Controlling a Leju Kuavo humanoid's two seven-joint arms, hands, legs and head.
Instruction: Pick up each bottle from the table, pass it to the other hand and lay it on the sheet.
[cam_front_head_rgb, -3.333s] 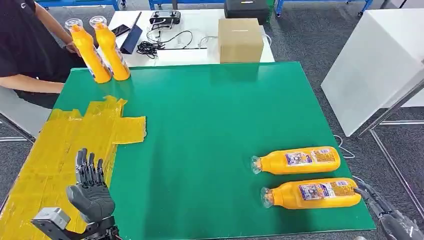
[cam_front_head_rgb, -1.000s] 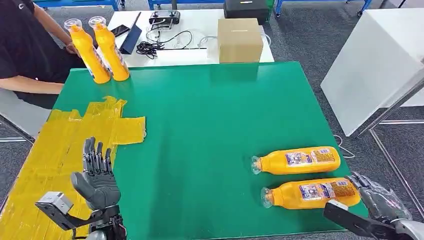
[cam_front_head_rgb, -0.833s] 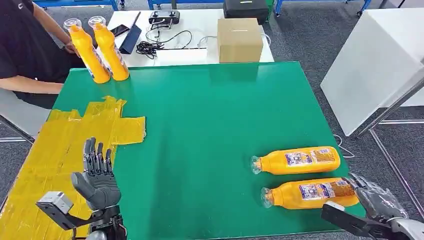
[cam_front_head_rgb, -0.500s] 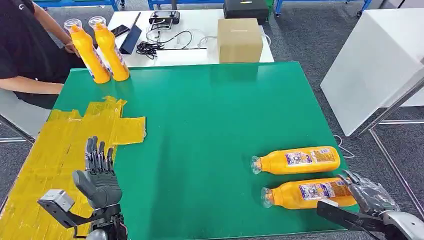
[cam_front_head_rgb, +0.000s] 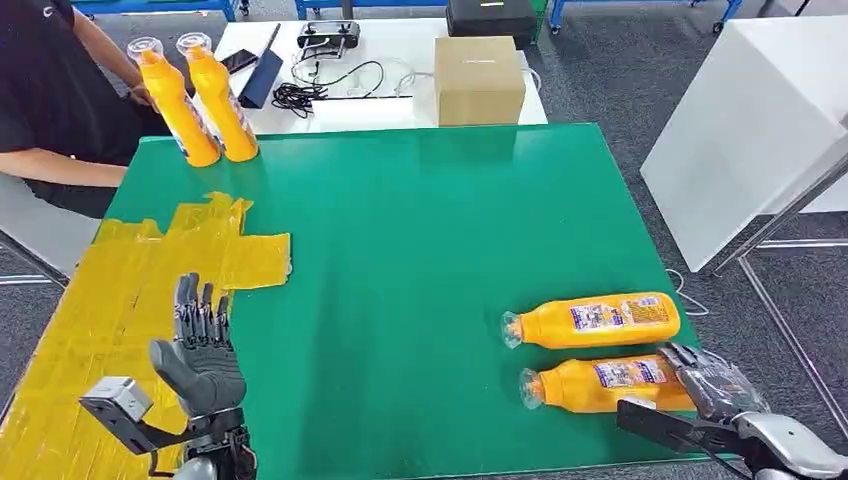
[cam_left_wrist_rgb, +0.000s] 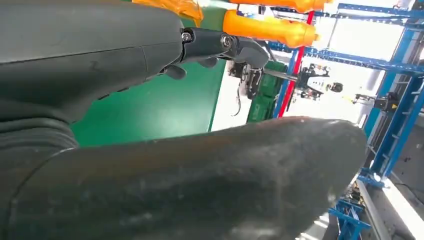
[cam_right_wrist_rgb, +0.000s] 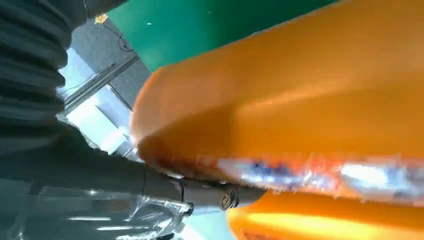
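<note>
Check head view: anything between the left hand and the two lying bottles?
Nothing. In the head view only bare green mat lies between the left hand and the lying bottles.

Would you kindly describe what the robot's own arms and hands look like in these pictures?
The left robot hand has a grey palm and thumb with darker, segmented fingers, mounted behind a silver boxy wrist block. The right robot hand looks grey with a glossy sheen, on a dark bar and pale silver forearm. The wrist views show a grey ribbed cover.
</note>
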